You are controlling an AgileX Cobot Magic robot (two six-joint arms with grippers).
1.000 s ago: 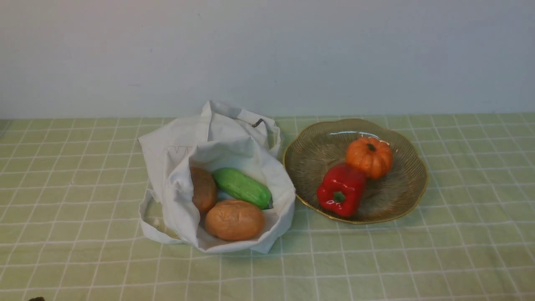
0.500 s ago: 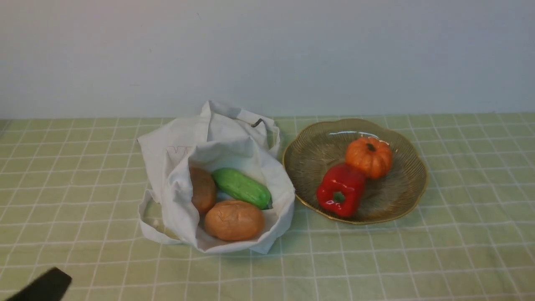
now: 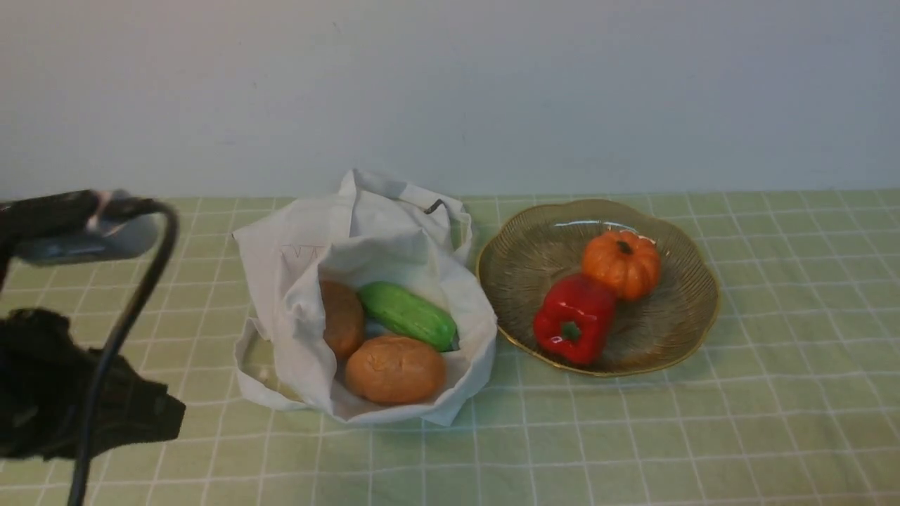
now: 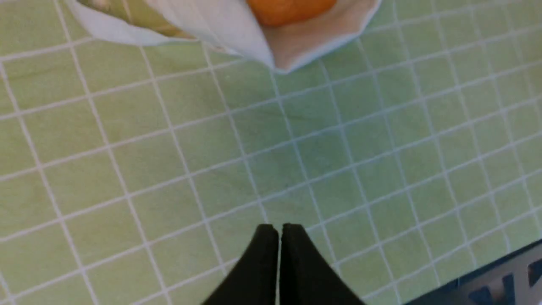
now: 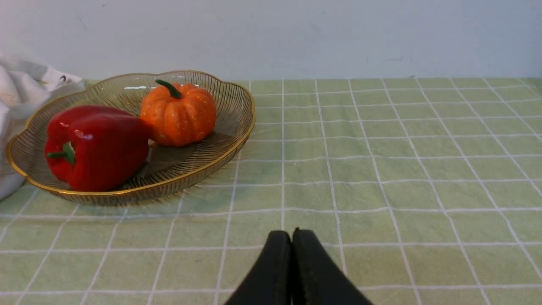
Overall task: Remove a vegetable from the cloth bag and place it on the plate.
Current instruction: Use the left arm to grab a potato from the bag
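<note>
Soft, even, bright light throughout. Faint shadows fall on the bench (image 3: 633, 436) in front of the bag (image 3: 302, 253) and plate (image 3: 524, 260) — glare streaks the plate's far wall and the pepper (image 3: 573, 320). The left arm (image 3: 56, 386), near the front camera, is dark and blurred; the left wrist view is soft.

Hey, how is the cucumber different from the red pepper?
The cucumber is green and long; the pepper is red and blocky. The cucumber lies inside the cloth bag, while the pepper lies on the plate beside the pumpkin. The pepper shows a green stem; the cucumber shows none. Both lie on their sides.
</note>
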